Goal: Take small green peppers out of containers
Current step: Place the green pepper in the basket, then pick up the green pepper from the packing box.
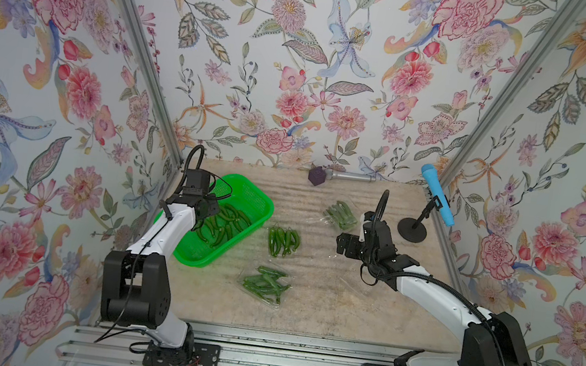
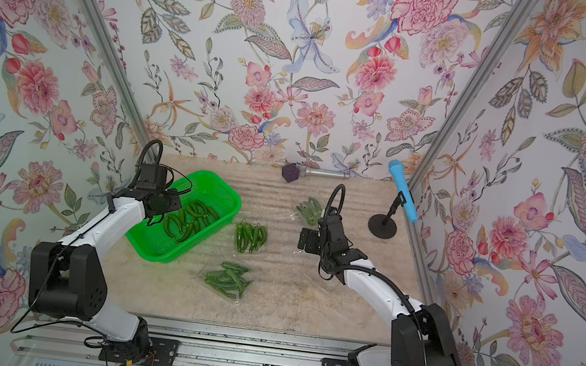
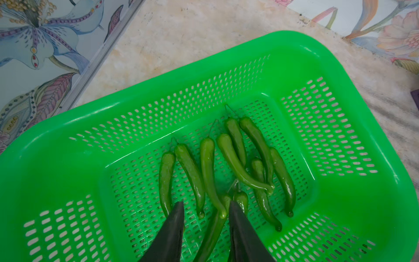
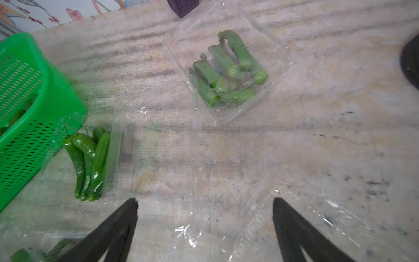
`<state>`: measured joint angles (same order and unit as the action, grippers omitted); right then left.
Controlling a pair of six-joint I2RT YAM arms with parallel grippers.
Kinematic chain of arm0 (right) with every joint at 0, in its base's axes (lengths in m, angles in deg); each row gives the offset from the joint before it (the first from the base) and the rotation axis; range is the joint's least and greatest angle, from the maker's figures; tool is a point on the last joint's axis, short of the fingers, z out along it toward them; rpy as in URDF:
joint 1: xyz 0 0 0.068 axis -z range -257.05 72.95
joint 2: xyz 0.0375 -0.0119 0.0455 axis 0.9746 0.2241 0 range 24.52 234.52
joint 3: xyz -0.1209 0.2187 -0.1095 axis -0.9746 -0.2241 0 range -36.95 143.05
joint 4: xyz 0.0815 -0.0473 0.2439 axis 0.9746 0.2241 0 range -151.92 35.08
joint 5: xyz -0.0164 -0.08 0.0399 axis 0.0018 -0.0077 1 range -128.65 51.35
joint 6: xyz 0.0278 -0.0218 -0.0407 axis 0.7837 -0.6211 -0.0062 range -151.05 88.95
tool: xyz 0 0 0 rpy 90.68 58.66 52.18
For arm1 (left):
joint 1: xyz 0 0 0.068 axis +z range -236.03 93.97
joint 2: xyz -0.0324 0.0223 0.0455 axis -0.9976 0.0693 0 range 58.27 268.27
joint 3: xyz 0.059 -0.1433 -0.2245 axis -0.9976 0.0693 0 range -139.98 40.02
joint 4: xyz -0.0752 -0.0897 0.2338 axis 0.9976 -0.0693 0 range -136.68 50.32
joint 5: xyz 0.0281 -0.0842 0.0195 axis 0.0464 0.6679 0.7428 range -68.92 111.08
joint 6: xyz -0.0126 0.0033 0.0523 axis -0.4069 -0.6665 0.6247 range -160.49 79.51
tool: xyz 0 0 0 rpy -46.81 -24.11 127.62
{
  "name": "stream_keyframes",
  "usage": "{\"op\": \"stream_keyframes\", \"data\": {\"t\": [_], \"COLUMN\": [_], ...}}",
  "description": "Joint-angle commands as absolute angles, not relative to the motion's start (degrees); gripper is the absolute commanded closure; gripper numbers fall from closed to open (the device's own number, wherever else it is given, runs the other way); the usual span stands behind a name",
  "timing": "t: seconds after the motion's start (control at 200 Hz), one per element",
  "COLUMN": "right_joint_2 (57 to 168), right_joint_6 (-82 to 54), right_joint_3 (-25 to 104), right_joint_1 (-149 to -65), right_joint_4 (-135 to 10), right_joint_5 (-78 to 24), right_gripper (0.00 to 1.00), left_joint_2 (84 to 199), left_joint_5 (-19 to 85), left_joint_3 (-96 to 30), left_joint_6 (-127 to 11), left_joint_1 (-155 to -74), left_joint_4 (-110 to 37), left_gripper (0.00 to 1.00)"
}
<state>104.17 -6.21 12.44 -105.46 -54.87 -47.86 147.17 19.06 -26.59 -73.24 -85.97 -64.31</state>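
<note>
Green plastic fills the left of the table (image 1: pixel 324 317) in both top views. A perforated basket (image 1: pixel 246 182) holds a loose heap of small green peppers (image 1: pixel 225 223), and the left gripper (image 1: pixel 208 213) hangs right over that heap, so the basket is probably the drop-off spot. Three clear containers lie apart on the bare surface, each with peppers inside. The middle container (image 1: pixel 283 243) sits just beside the basket, the near container (image 1: pixel 269 303) lies toward the robot, and the far container (image 2: pixel 309 210) lies toward the back wall. The right gripper (image 2: pixel 306 239) hovers just beside the far one, carrying nothing.

From the left wrist, the fingers (image 3: pixel 174 226) stand partly apart above the basket floor. One pepper runs through the gap without being pinched, so nothing is gripped. Roughly ten peppers lie here, mostly side by side.

From the right wrist, that gripper's fingers are spread wide and empty. Beneath them lies crinkled clear plastic, seemingly a fourth container (image 4: pixel 317 215) with no peppers in it. The far container's lid looks closed over peppers that seem paler through the plastic. The middle one is too blurred to judge. By this reading, one box is emptied and three remain.
</note>
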Motion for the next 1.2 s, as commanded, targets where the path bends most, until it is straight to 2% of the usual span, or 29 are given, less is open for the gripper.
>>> {"op": "stream_keyframes", "data": {"t": [0.0,0.11,0.33,0.4,0.686,0.986,1.196], "right_joint_2": [106.1,106.2,103.0,102.5,100.3,99.9,99.9], "right_joint_6": [-8.5,-11.5,-9.1,-9.2,-8.8,-8.5,-8.9], "right_joint_3": [15.8,14.8,11.9,11.5,9.4,8.3,7.9], "right_joint_1": [-107.5,-109.8,-108.6,-108.5,-107.6,-106.4,-105.3], "right_joint_4": [-46.3,-46.0,-45.2,-45.4,-46.8,-48.5,-48.7], "right_joint_5": [-61.5,-66.2,-57.6,-55.3,-51.3,-46.1,-44.7], "right_gripper": [0.05,0.04,0.00,0.00,0.00,0.00,0.00], "left_joint_2": [146.9,143.9,142.0,143.1,146.1,158.8,161.9], "left_joint_5": [22.0,23.5,14.7,12.5,15.6,16.2,17.1], "left_joint_3": [-25.1,-23.0,-27.7,-29.2,-23.0,-31.0,-32.0], "left_joint_6": [-72.7,-71.6,-65.0,-64.5,-70.9,-74.3,-76.9], "left_joint_1": [-86.1,-88.9,-106.0,-111.1,-115.7,-120.3,-120.7], "left_joint_4": [-60.1,-57.1,-61.6,-62.2,-53.3,-57.8,-57.2], "left_gripper": [0.62,0.58,0.44,0.36,0.37,0.38,0.38]}}
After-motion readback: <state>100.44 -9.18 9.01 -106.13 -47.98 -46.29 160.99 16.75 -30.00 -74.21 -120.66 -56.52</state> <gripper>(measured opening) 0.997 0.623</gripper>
